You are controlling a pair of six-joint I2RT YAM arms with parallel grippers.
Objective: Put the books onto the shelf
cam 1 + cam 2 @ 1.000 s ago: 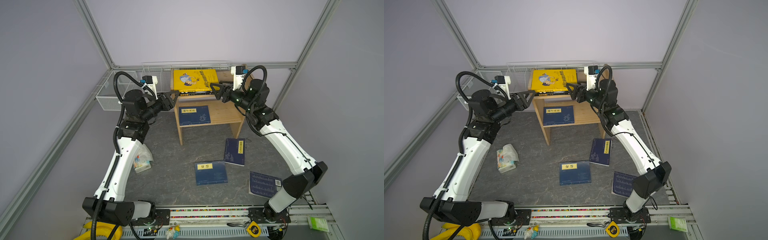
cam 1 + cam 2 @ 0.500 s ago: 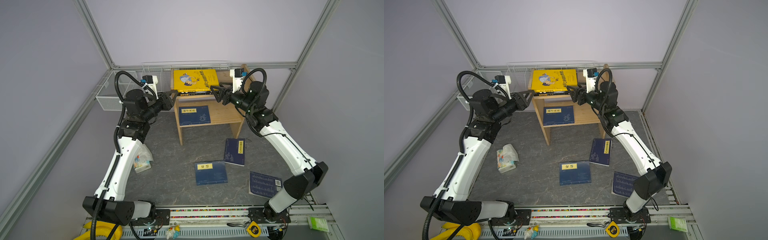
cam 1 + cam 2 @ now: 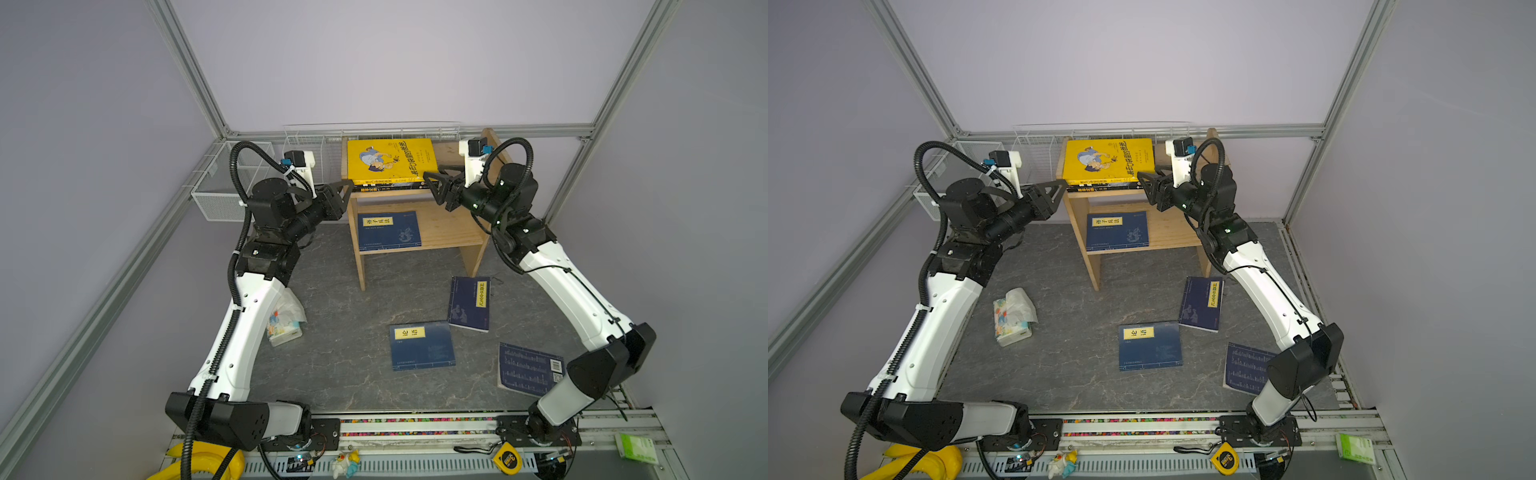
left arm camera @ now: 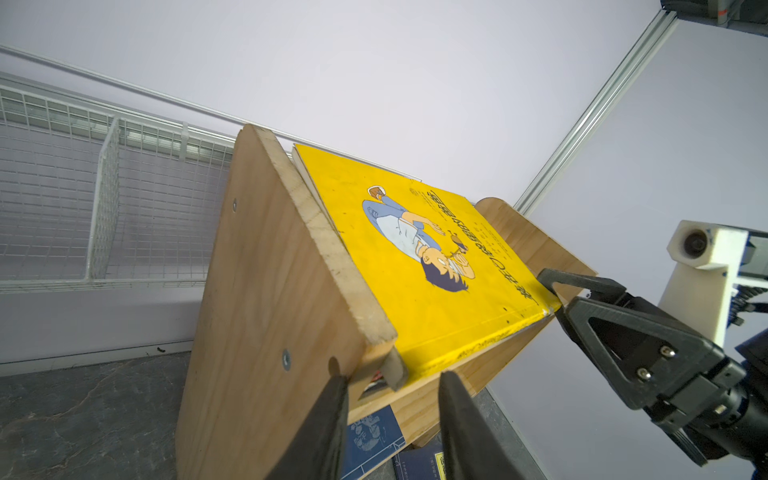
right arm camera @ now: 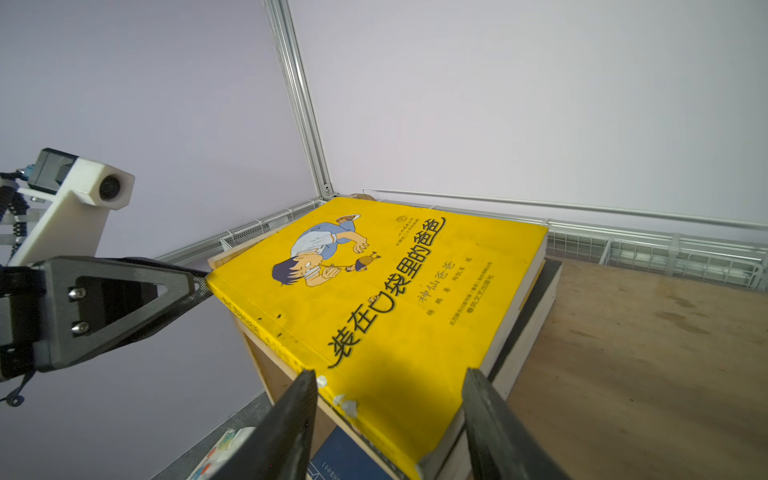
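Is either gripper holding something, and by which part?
Cannot tell: right gripper straddles a corner of the yellow book; left gripper straddles a corner of the shelf.

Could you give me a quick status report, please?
Left pincer, right pincer open, flanking yellow book on shelf. Three navy books on floor. Nothing blocking.

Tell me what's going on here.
Two robot arms are shelving books. The left gripper and right gripper stand open at the top tier's front corners, flanking the stack under the yellow book. One navy book lies on the lower tier of the shelf; three navy books lie on the table.
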